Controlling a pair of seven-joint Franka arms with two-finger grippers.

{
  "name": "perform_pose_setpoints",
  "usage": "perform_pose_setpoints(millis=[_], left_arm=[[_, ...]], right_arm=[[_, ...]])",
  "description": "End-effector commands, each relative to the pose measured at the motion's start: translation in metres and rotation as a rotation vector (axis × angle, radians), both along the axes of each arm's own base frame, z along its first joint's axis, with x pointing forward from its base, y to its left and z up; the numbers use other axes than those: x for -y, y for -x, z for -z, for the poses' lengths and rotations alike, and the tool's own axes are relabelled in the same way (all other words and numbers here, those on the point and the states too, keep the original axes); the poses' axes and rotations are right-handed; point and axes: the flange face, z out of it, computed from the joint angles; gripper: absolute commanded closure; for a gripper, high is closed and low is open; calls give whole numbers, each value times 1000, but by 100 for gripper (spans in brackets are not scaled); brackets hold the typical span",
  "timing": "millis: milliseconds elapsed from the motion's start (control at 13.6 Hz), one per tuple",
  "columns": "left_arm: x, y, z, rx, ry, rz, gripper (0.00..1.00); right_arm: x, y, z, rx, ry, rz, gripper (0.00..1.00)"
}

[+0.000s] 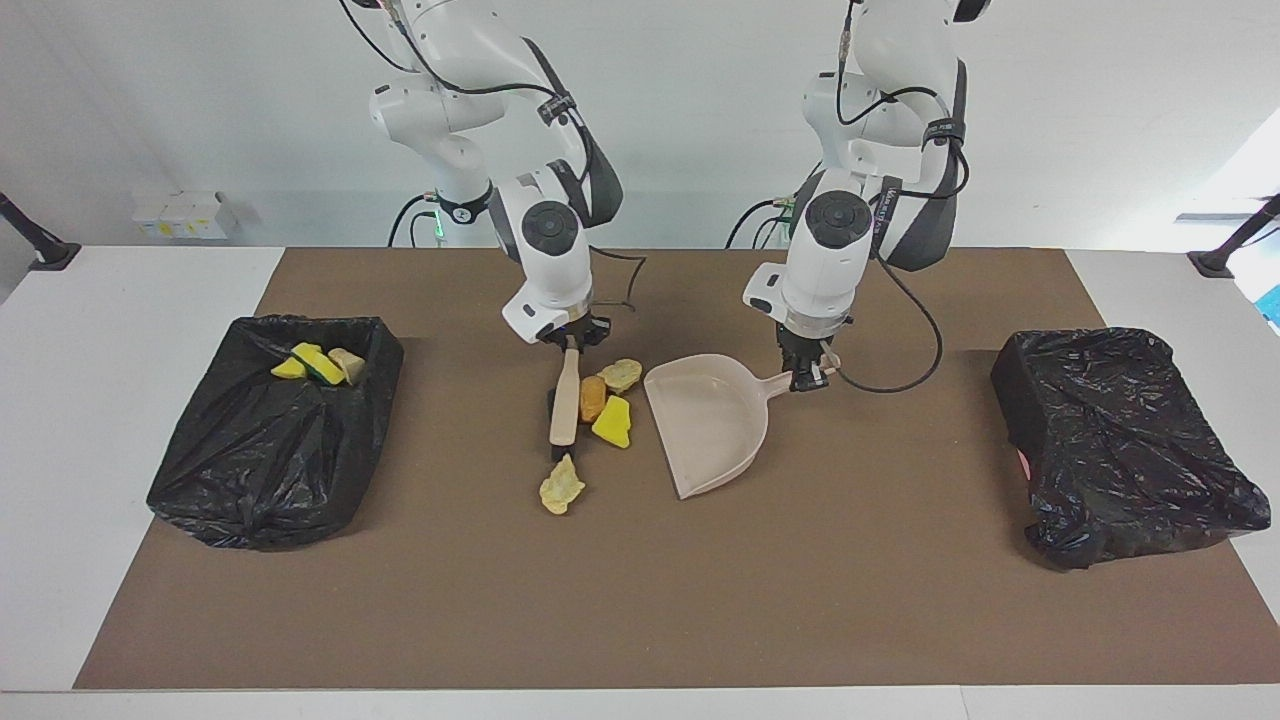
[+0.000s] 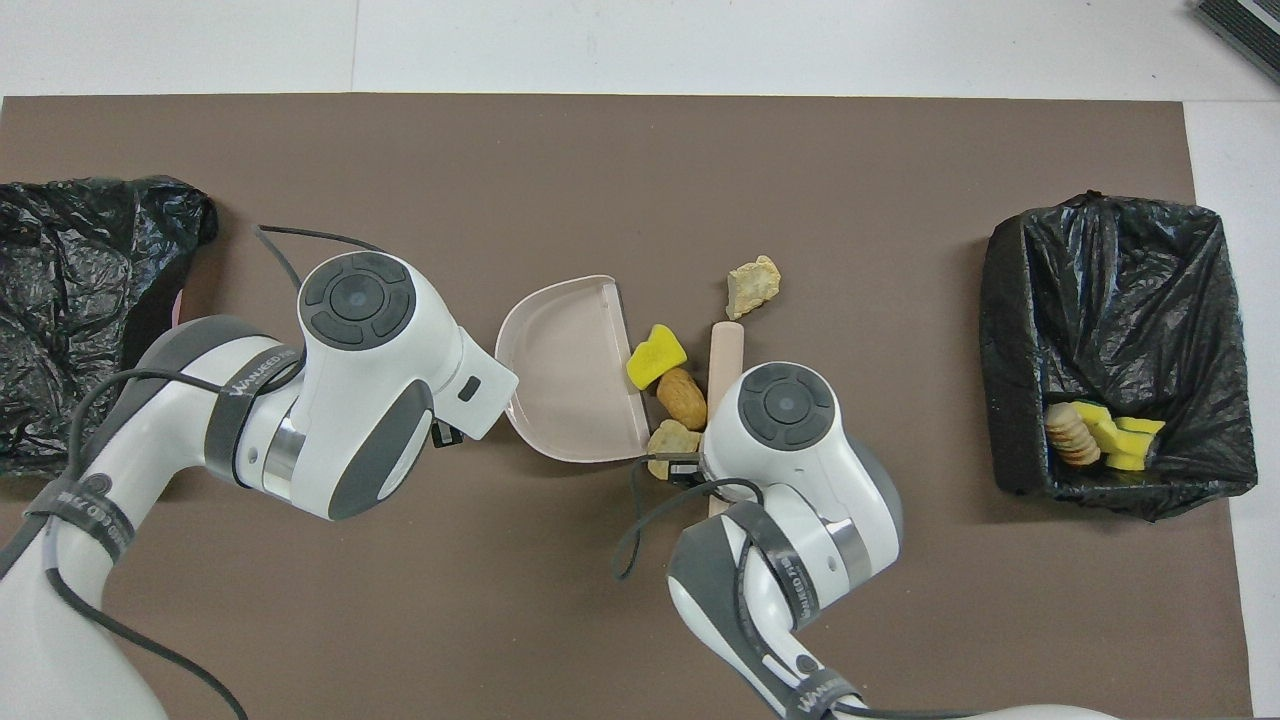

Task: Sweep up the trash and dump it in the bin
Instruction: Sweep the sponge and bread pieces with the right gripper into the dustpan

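Note:
My right gripper (image 1: 570, 343) is shut on a wooden-handled brush (image 1: 564, 402) (image 2: 722, 352) that is down on the mat. Pressed between the brush and the beige dustpan (image 1: 712, 428) (image 2: 570, 372) lie three pieces of trash: a tan chunk (image 1: 620, 375) (image 2: 672, 440), an orange-brown nugget (image 1: 593, 398) (image 2: 682, 397) and a yellow wedge (image 1: 612, 422) (image 2: 655, 357). Another tan chunk (image 1: 562, 487) (image 2: 752, 285) lies just past the brush's tip, farther from the robots. My left gripper (image 1: 808, 372) is shut on the dustpan's handle. From overhead both grippers are hidden under their wrists.
A black-lined bin (image 1: 275, 440) (image 2: 1120, 300) at the right arm's end of the table holds yellow and tan pieces (image 1: 318, 365) (image 2: 1100, 435). A crumpled black bag (image 1: 1125, 445) (image 2: 80, 300) sits at the left arm's end. A brown mat (image 1: 640, 600) covers the table.

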Motion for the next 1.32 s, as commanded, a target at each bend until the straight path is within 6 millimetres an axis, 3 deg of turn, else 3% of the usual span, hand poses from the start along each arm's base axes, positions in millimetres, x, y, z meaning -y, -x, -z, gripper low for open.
perform_pose_setpoints(millis=[0, 220, 440, 806, 1246], left_arm=[[-6, 9, -3, 3, -11, 19, 100], [-7, 8, -3, 5, -10, 16, 100], [-9, 8, -4, 3, -11, 14, 100], [-13, 6, -5, 3, -11, 7, 100], [-13, 1, -5, 15, -3, -1, 100]], right_arm=[[-50, 2, 5, -10, -96, 33, 100], [-69, -6, -14, 13, -130, 58, 100], [-70, -9, -26, -17, -109, 23, 100], [-14, -19, -69, -102, -68, -12, 100], [55, -30, -84, -144, 197, -167, 100]])
